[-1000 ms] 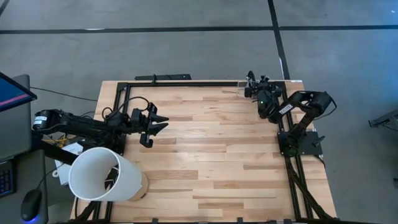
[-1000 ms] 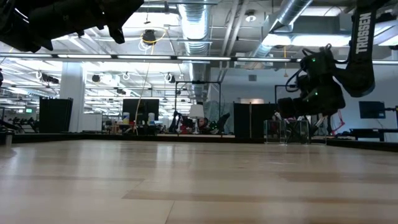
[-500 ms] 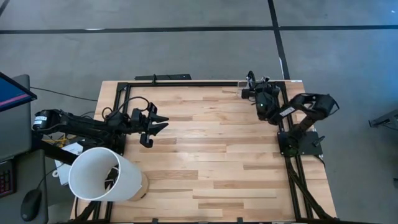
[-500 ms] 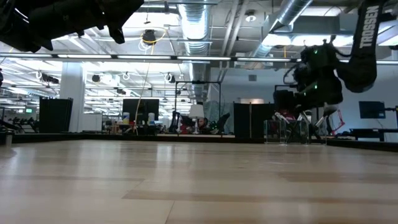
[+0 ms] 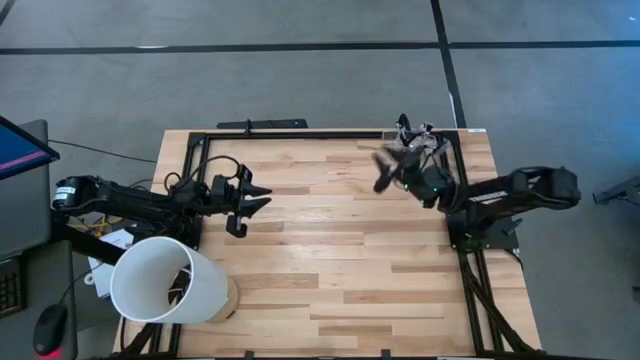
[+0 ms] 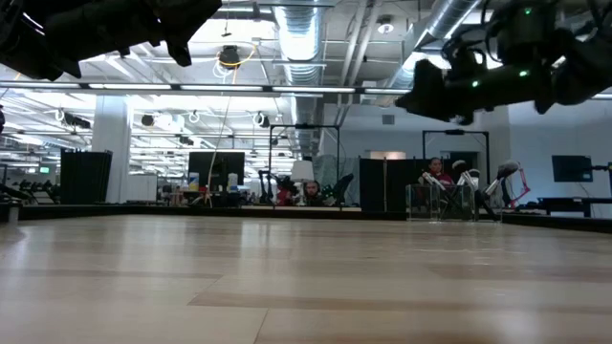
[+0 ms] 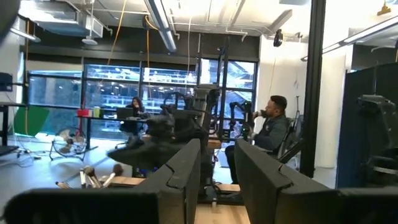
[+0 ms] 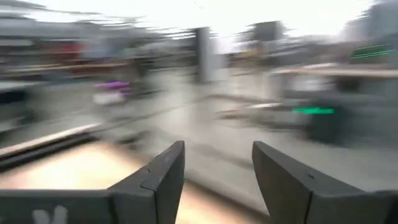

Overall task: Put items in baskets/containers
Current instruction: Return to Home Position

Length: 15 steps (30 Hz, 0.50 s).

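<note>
The clear holder (image 5: pixel 412 131) stands at the table's far right corner; in the low view the holder (image 6: pixel 449 203) has several brushes (image 6: pixel 505 172) sticking up out of it. My right gripper (image 5: pixel 383 168) hangs open high above the table, to the left of and nearer than the holder, with nothing between its fingers (image 8: pixel 163 174). My left gripper (image 5: pixel 256 201) waits open and bare above the table's left part, pointing right. In its wrist view a narrow gap shows between its fingers (image 7: pixel 186 177), and the brushes (image 7: pixel 93 177) show far off.
A big white tub (image 5: pixel 165 280) stands upright at the near left corner. A black rail frame (image 5: pixel 300 134) runs along the table's far, left and right edges. The wooden top (image 5: pixel 340 250) between the arms is bare.
My right gripper has left its place over the holder at the far right corner: it has risen and swung toward the table's left and near side, turning from pointing down to nearly level. The holder and its brushes stay put.
</note>
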Tool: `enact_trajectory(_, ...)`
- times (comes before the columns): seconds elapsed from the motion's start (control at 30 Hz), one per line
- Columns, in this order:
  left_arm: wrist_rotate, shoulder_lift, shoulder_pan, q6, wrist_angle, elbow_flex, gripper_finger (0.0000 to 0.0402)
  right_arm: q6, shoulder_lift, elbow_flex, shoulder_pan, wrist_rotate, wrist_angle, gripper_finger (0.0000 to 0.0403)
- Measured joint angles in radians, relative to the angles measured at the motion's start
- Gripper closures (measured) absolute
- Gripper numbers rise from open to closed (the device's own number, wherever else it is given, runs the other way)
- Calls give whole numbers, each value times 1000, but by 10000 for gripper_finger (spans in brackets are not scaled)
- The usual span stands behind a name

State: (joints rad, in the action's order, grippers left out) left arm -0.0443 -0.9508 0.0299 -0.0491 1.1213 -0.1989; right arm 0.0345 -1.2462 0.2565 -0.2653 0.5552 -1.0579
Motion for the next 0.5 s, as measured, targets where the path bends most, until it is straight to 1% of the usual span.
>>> enact_trajectory(0.07,0,0,0,15,0,0,305,-45,17,0,33,-178,54,238)
enact_trajectory(0.13,1,0,0,20,-2,0,305,-74,25,0,61,-330,102,249)
enact_trajectory(0.2,23,0,0,31,-6,0,305,-80,26,0,92,-425,137,261)
enact_trajectory(0.3,63,0,0,67,-8,0,305,-56,25,5,129,-441,147,282)
enact_trajectory(0.37,71,0,0,72,-8,0,305,-18,56,8,145,-434,150,297)
enact_trajectory(0.5,78,0,0,71,-10,0,305,-10,150,25,181,-426,146,325)
